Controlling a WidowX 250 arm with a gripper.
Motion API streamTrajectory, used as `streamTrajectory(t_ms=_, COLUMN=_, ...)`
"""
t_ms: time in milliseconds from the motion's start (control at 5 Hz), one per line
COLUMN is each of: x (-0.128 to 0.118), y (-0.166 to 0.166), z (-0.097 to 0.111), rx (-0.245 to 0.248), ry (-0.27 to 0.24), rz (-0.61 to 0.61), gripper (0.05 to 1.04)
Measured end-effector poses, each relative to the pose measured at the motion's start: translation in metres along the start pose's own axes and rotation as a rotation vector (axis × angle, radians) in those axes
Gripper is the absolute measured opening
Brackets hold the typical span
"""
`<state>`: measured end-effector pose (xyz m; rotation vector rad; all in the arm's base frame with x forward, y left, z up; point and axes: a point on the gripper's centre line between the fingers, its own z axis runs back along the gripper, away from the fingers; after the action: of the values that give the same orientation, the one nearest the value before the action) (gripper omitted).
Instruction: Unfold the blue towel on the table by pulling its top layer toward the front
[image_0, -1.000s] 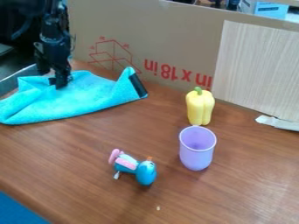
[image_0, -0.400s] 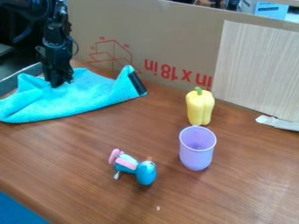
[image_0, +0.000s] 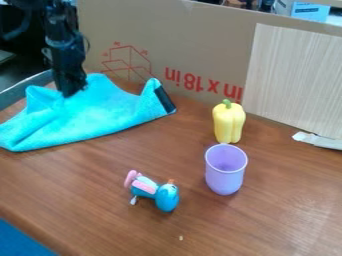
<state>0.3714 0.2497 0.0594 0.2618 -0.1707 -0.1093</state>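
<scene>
The gripper (image_0: 72, 93) touched the cloth (image_0: 100, 112) at the table's (image_0: 254, 225) back-left corner; I couldn't tell its jaws' gap or hold. A pepper (image_0: 228, 123) stood behind a cup (image_0: 225, 177).

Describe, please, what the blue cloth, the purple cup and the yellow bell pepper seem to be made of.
Blue cloth: soft, matte fabric, perhaps microfiber or terry; it folds loosely and looks slightly fuzzy.
Purple cup: probably smooth plastic, given its even colour and thin, uniform rim.
Yellow bell pepper: likely smooth molded plastic, judging by its uniform colour, though rubber is possible.
</scene>
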Motion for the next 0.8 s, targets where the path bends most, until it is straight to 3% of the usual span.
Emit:
streamTrajectory(t_ms=400, x=-0.020, y=-0.035, z=0.045, rx=-0.061, ry=-0.123, rz=-0.094, gripper=0.066)
streamTrajectory(t_ms=600, x=-0.038, y=-0.054, z=0.062, rx=-0.082, ry=-0.149, rz=-0.152, gripper=0.066)
streamTrajectory(t_ms=800, x=-0.059, y=-0.083, z=0.066, rx=-0.098, ry=-0.146, rz=-0.246, gripper=0.063)
